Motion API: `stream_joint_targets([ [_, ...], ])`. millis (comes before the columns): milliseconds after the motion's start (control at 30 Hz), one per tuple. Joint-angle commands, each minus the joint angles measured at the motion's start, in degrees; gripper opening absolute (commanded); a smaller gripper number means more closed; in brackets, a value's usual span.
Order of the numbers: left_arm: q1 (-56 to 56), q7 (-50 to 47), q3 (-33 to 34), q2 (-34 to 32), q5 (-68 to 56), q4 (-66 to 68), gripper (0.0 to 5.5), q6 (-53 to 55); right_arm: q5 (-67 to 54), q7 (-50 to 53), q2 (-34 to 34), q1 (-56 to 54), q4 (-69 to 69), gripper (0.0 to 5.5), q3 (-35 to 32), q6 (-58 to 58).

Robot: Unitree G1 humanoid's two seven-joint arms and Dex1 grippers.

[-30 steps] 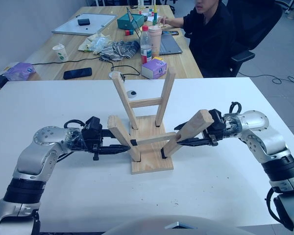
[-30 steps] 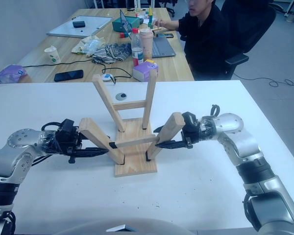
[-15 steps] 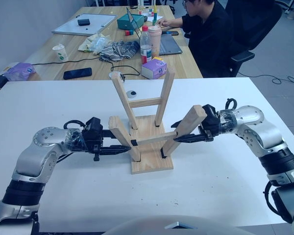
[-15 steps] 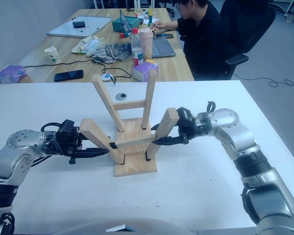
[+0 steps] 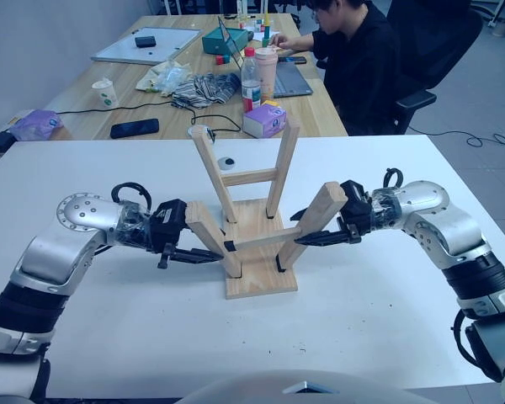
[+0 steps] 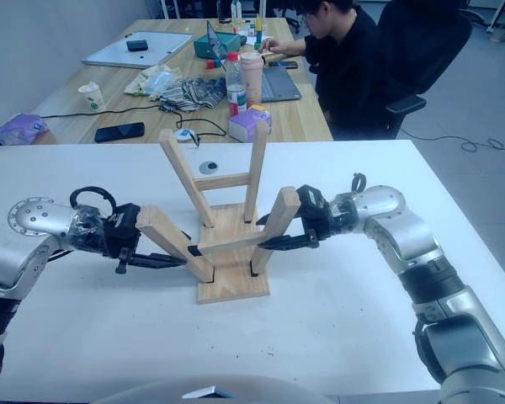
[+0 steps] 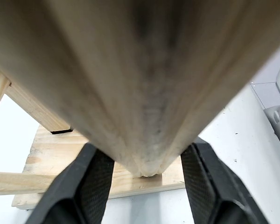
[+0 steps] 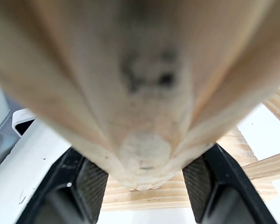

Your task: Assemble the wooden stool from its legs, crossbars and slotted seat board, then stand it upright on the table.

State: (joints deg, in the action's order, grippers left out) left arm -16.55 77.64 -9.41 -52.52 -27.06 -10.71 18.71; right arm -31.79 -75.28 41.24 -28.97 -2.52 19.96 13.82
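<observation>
Item: wooden stool, assembled and inverted, standing near the middle of the white worktop (image 5: 379, 337). Seat board (image 5: 261, 284): lies flat on the worktop, slots filled, all four legs pointing upward and splayed outward. Far-left leg (image 5: 210, 172) and far-right leg (image 5: 283, 167): joined about halfway up by the far crossbar (image 5: 251, 176). Near-left leg (image 5: 209, 236) and near-right leg (image 5: 316, 220): lower in the head views, leaning more strongly outward to each side, joined by the near crossbar (image 5: 257, 241), which runs at a slight slant between them. Left claw (image 5: 205, 256): reaches in from the robot's left, level with the middle part of the near-left leg and closed around it; in the left wrist view the black ribbed pads (image 7: 91, 186) sit one on each side of the leg, against the wood. Right claw (image 5: 311, 239): reaches in from the robot's right and grips the near-right leg in the same way, its pads (image 8: 91, 189) flanking the leg on both sides. Both arms lie low over the worktop, roughly mirroring each other. Other items: a small round disc (image 5: 227, 162) on the white worktop just behind the stool; beyond it a second, wooden worktop (image 5: 76, 122) carrying a bottle (image 5: 251, 80), a small box (image 5: 264, 119), a dark phone (image 5: 135, 127) and a paper cup (image 5: 106, 91).
</observation>
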Motion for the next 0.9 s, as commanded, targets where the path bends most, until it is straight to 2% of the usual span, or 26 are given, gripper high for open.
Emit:
stream_joint_targets([
  [33,-0.95,4.76,-14.05,-1.67,9.18,-1.52,2.07,7.1,19.17,8.47,0.43,2.44,-1.83,2.04,9.1,1.79],
  [233,-3.5,3.08,-17.06,1.51,8.44,-2.64,2.07,10.81,19.65,9.82,-1.52,4.05,2.39,2.04,11.49,2.68],
  [367,2.43,1.81,-20.69,0.87,13.91,0.34,2.07,6.19,23.11,10.43,-2.31,6.88,3.37,2.04,14.97,0.02],
  [467,8.12,-0.69,-20.19,-0.51,13.47,1.7,2.07,6.9,27.3,10.98,-2.02,11.01,-0.44,2.04,18.41,-3.85],
  [633,11.41,-3.57,-20.25,-0.3,14.55,5.12,2.07,5.5,29.67,12.54,-1.72,13.71,-3.18,2.04,19.33,-6.5],
  [667,10.79,-4.72,-19.66,0.44,12.9,3.59,2.07,7.64,29.45,12.61,-1.93,13.62,-3.25,2.04,19.12,-6.54],
  [700,9.77,-5.69,-18.56,1.14,10.55,1.67,2.43,9.94,28.83,12.82,-2.23,13.39,-3.25,2.04,18.58,-6.23],
  [767,7.86,-6.5,-15.2,2.01,5.83,0.16,2.81,12.98,27.85,13.46,-2.42,12.97,-3.33,2.04,17.4,-5.83],
  [900,7.45,-6.62,-3.46,0.82,-2.6,0.66,3.58,15.59,26.23,14.51,-1.42,12.44,-2.01,2.04,15.72,-5.08],
])
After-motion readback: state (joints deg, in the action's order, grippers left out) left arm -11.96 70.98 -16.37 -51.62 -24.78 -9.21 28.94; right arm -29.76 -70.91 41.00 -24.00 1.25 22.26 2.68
